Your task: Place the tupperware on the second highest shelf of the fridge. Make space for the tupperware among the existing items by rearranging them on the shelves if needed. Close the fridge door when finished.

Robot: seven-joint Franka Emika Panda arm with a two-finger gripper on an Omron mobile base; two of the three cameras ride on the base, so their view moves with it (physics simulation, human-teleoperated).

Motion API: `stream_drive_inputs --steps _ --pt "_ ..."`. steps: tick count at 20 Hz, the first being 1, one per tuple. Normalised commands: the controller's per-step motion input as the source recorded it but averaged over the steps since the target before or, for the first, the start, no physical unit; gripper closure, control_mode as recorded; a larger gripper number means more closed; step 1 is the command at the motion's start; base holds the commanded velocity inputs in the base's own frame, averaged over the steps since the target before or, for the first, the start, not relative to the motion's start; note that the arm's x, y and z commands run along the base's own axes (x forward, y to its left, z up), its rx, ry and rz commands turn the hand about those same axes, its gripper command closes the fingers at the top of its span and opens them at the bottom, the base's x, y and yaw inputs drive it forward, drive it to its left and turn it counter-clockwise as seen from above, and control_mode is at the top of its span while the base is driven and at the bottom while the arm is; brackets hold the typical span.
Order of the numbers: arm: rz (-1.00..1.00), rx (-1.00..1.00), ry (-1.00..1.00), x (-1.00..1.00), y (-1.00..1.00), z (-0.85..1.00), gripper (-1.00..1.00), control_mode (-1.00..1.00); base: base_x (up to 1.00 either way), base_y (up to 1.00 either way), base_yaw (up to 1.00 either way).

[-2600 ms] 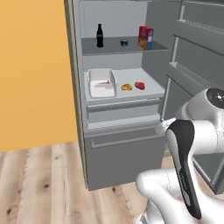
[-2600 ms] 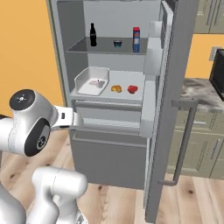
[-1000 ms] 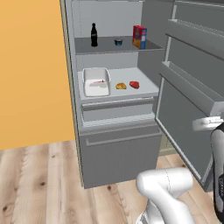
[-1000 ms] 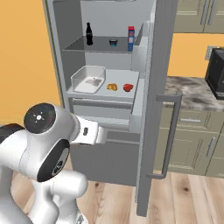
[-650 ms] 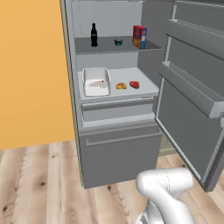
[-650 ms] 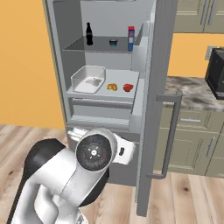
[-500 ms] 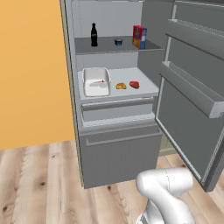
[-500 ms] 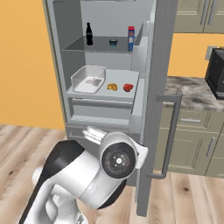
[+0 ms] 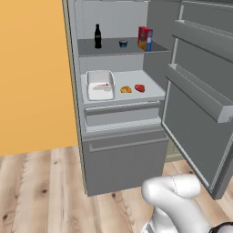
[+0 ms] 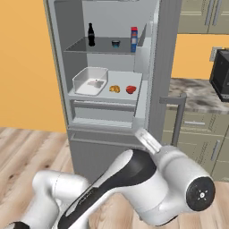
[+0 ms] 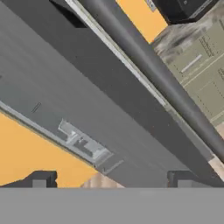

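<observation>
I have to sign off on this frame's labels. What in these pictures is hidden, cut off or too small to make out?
- Tupperware contents: too small, both base views.
- Fridge top: cut off by the upper edge, both base views.
- End effector: just its tips at the hand view's bottom; open, holding nothing.

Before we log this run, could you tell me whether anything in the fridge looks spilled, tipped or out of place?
Nothing stands out. The tupperware sits flat on the pale shelf beside two small food pieces. The cola bottle and the box stand upright above. The fridge door is wide open.
</observation>
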Motion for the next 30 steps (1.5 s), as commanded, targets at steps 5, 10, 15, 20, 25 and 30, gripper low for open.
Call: stream_drive_inputs --steps 5,10,15,20,25,30 --pt "0.00 0.34 0.00 0.06 -0.83 0.00 -1.00 -1.00 0.00 0.00 0.00" --pt "0.00 0.34 0.01 0.38 -0.75 0.00 -1.00 -1.00 0.00 0.00 0.00" --pt "0.00 0.32 0.04 0.73 -0.39 -0.07 -1.00 -1.00 0.00 0.00 0.00" --pt "0.05 0.23 0.01 0.64 -0.21 -0.48 -1.00 -1.00 0.00 0.00 0.00" --pt "0.11 0.12 0.05 0.73 0.00 -0.59 -1.00 -1.00 0.00 0.00 0.00" --pt "0.14 0.03 0.14 0.51 0.21 -0.25 -1.00 -1.00 0.00 0.00 0.00"
